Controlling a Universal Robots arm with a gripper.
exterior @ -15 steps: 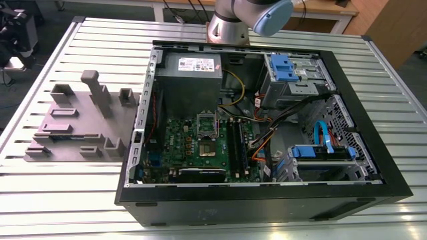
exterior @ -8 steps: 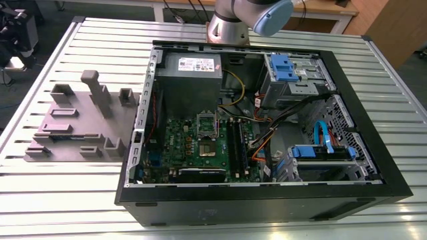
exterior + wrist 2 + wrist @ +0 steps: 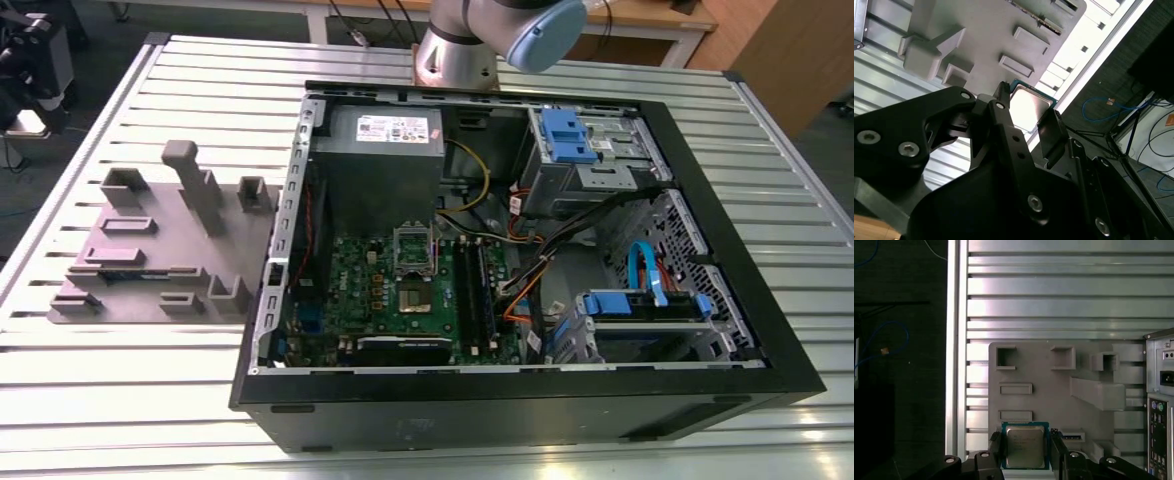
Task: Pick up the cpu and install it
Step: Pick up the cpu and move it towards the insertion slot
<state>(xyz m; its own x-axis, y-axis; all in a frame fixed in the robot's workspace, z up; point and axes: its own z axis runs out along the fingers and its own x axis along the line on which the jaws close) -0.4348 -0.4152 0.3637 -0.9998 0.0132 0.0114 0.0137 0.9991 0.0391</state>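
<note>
Silver-topped cpu point(image 3: 1025, 444) hangs pinched between the gripper's point(image 3: 1026, 455) two black fingers point(image 3: 995, 450), clear above the grey tray point(image 3: 1054, 397): pickup looks done, fitting not yet, with the socket point(image 3: 414, 295) inside the computer case point(image 3: 534, 395), at the exterior view's right of the tray, apparently empty.

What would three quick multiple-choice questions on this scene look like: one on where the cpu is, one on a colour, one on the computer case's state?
1. Where is the cpu?
A) in the motherboard's socket
B) in the gripper
C) on the floor

2. What colour is the plastic tray?
A) orange
B) green
C) mauve-grey

3. The computer case is:
A) open
B) closed
C) wrapped in foil

Answers:
1 B, the fingers hug two of its sides in both wrist views.
2 C, plain in the exterior view.
3 A, its motherboard is exposed.
</note>
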